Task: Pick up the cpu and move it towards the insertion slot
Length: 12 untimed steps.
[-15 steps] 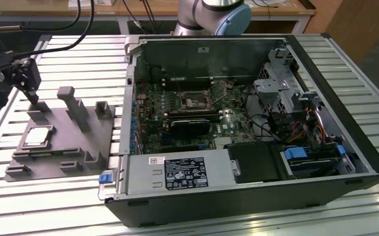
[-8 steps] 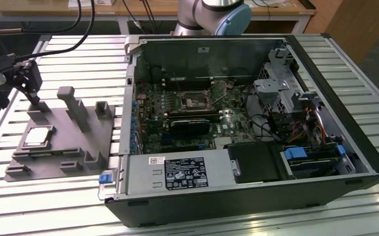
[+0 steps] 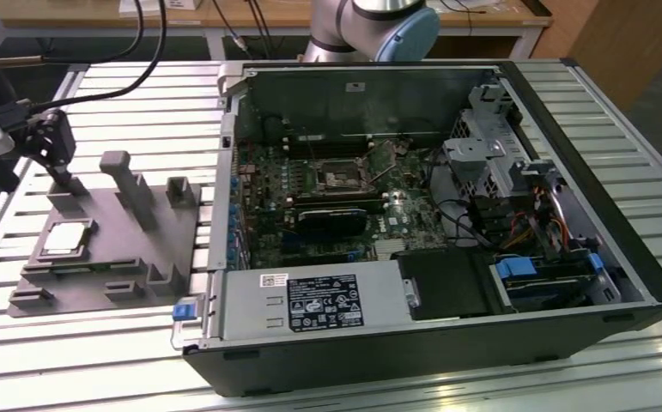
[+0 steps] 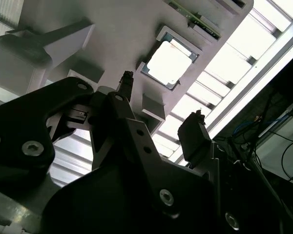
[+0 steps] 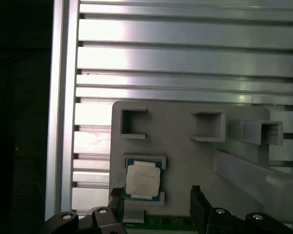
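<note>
Now we see one cpu (image 5: 143, 181) in one grey tray (image 5: 185, 161); the gripper (image 5: 156, 195) holds its two fingers (image 5: 199, 204) apart, gripping nothing.

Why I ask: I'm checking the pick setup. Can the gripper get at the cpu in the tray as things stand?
Probably yes. The cpu lies uncovered in its recess of the grey tray, and the gripper hangs open close above the tray. The tray's upright posts stand off to one side of the chip.
</note>
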{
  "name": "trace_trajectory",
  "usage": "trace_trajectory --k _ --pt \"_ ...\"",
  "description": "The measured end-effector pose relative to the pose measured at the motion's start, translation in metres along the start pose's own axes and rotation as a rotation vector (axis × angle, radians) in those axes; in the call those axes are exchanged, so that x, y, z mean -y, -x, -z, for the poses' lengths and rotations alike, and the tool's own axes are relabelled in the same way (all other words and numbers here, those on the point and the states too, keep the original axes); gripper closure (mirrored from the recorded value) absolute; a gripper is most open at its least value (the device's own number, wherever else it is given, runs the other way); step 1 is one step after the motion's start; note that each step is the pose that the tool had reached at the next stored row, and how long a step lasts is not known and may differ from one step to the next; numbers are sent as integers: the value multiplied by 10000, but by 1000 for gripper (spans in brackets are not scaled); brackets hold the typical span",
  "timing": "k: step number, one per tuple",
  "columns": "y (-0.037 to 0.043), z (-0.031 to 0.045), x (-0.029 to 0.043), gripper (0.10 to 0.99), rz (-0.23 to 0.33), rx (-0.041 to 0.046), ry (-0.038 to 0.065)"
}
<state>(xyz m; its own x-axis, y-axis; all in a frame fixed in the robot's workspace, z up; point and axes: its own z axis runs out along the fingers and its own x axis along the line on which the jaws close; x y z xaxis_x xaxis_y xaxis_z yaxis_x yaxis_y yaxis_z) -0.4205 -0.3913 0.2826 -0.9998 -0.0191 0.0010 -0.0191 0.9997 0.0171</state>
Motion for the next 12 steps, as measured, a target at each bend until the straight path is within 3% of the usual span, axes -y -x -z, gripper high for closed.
trace_trajectory --k 12 --pt "-20 -149 3 439 0 0 -32"
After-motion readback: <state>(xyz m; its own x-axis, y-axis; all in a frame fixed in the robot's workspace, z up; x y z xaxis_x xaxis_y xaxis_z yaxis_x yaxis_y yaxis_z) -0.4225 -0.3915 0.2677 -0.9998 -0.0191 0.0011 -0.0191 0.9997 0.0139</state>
